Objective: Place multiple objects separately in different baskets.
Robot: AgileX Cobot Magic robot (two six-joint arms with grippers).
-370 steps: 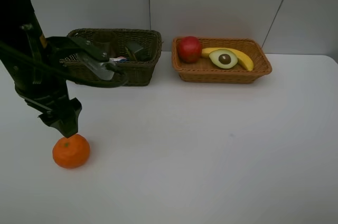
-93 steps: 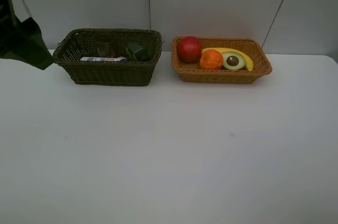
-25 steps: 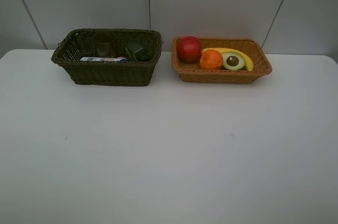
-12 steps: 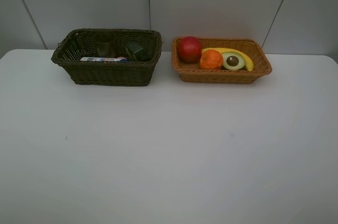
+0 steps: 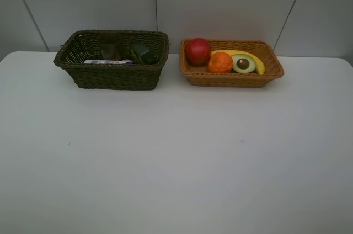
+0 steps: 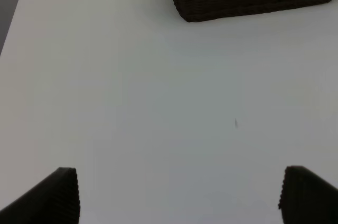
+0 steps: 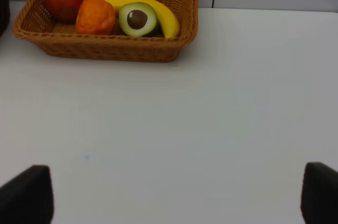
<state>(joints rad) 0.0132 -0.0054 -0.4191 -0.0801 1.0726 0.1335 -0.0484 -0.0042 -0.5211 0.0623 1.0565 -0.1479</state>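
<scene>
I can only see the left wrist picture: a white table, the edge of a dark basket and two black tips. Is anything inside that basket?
Observer: Yes. The high view shows a bottle lying in the dark basket.
Operator: Is that the only basket?
Observer: No. A tan basket stands to its right in the high view, a little apart from it.
Operator: And what is in that one?
Observer: Fruit: an apple, an orange, an avocado half and a banana.
</scene>
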